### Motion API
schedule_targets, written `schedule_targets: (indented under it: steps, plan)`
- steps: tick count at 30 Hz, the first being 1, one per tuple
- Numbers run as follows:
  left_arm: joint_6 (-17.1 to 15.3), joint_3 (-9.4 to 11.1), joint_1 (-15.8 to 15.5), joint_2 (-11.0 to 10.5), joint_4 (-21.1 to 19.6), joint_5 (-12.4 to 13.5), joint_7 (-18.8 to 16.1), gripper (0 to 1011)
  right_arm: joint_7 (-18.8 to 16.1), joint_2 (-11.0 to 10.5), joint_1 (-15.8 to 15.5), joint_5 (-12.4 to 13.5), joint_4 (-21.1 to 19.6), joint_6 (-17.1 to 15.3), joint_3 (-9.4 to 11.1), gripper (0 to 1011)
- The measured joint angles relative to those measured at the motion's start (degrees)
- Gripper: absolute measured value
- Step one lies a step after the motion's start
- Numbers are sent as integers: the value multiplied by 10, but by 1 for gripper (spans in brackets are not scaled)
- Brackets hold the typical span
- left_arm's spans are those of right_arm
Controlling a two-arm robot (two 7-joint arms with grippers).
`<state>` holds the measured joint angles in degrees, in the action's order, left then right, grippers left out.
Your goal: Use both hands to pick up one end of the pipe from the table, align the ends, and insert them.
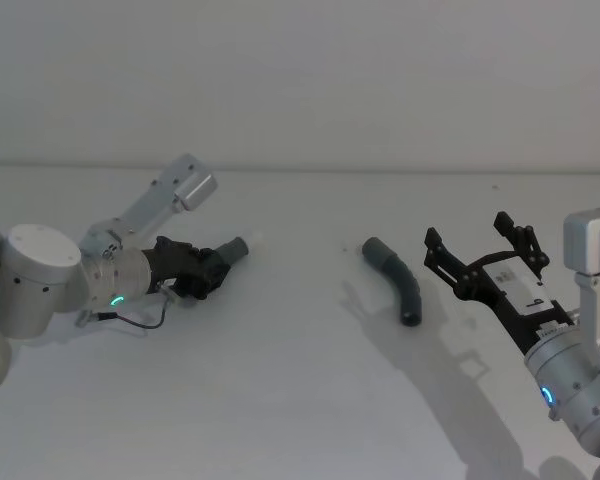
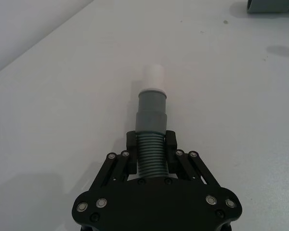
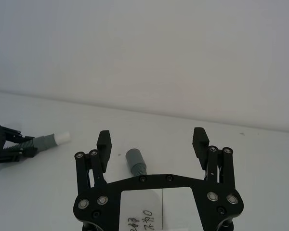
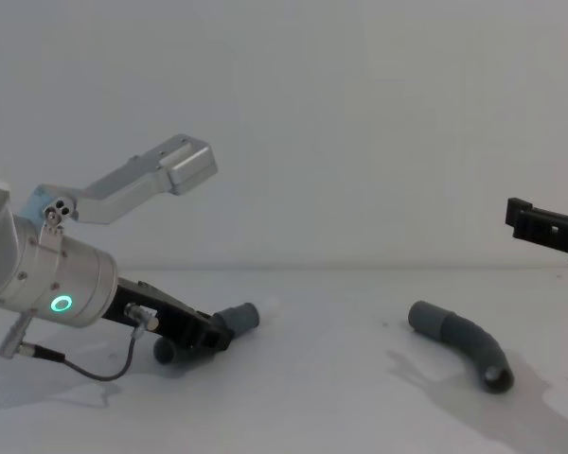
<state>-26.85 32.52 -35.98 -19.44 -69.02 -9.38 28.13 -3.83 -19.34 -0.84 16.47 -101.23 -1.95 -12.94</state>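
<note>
White table (image 1: 280, 410): your left gripper (image 2: 151, 144) clenches one pipe piece (image 2: 151, 113) toward the left edge; your right gripper (image 3: 152, 136) hangs spread wide, clear of the other piece (image 1: 395, 278) nearer the right edge.

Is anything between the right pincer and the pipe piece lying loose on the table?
Nothing visible. The right pincer hangs open beside the loose pipe piece, with only bare table between them. The left pincer, shut on the other piece, is far off to the left.
</note>
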Motion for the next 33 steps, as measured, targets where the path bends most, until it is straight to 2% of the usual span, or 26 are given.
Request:
schedule_targets:
  steps: [9,16,20,30,33]
  plan:
    - [0,0,0,0,0,0,0,329,0,0,0,0,0,-1,0,1001]
    - [0,0,0,0,0,0,0,329,-14,-8,8,0,0,-23,-2,1001]
    - [0,0,0,0,0,0,0,329,-23,-15,15,2,0,-47,-4,1001]
    - [0,0,0,0,0,0,0,329,-52,-31,42,14,1,-132,-9,1001]
    - [0,0,0,0,0,0,0,329,-61,-33,56,21,3,-175,-11,1001]
